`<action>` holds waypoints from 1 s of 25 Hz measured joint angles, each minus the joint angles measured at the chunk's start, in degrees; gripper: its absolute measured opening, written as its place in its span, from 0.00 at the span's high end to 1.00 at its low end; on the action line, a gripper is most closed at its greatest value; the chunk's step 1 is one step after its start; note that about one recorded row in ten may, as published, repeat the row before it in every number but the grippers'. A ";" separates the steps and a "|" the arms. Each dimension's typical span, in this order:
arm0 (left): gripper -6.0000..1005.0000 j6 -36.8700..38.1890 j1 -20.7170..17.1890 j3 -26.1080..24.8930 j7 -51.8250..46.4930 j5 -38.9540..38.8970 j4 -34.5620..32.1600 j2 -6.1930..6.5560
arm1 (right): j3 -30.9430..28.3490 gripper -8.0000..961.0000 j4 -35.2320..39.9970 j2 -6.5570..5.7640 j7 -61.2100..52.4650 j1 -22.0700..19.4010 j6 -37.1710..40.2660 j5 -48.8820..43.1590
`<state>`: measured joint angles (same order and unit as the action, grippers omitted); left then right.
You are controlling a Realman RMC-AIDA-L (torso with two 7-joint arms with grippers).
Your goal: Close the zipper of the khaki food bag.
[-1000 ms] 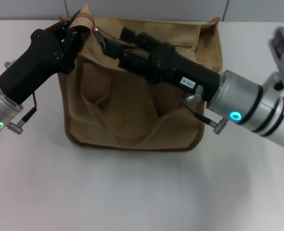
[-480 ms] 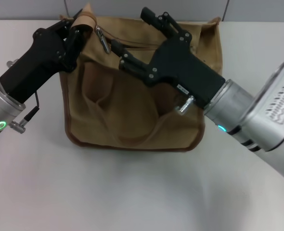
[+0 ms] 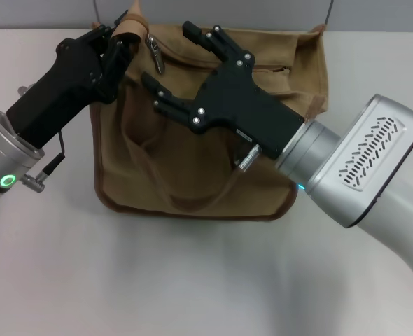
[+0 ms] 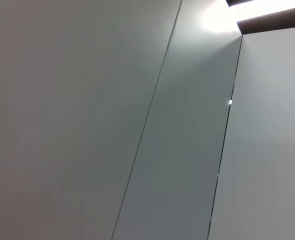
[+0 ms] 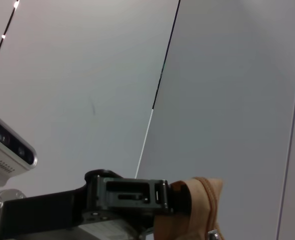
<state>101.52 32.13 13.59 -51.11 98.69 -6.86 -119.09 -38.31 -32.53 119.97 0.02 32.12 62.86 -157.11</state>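
The khaki food bag [image 3: 192,168] stands on the white table, its front and looped handles facing me. My left gripper [image 3: 120,40] is shut on the bag's raised far-left top corner [image 3: 131,24]. The right wrist view shows this same grip, the left gripper [image 5: 160,196] holding the tan corner [image 5: 197,205]. The zipper [image 3: 262,68] runs across the top, and its silver pull tab [image 3: 154,53] hangs near the left end. My right gripper [image 3: 167,53] is open above the bag top. Its spread fingers are right beside the pull tab and hold nothing.
The white table [image 3: 192,280] stretches out in front of the bag. Grey wall panels [image 4: 137,120] fill the left wrist view. My right forearm [image 3: 360,168] crosses above the bag's right side.
My right gripper has rolled at the wrist and shifted left toward the pull tab. My left gripper keeps hold of the bag's corner, moved slightly.
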 joint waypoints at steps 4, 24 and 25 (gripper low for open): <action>0.94 -0.16 0.21 0.03 0.09 0.24 0.14 0.00 | -0.30 0.14 -0.22 0.00 0.18 0.29 -0.07 1.48; 0.94 -1.39 0.09 -0.03 0.41 -0.10 0.18 -0.01 | 0.17 0.14 -0.12 0.00 1.80 0.35 0.07 5.79; 0.94 -1.51 0.12 -0.01 0.44 -0.10 0.22 -0.03 | 0.30 0.14 -0.14 0.00 2.00 0.39 0.04 5.65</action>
<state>100.01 32.26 13.58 -50.67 98.59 -6.63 -119.11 -38.01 -32.67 119.97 2.02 32.51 62.90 -151.46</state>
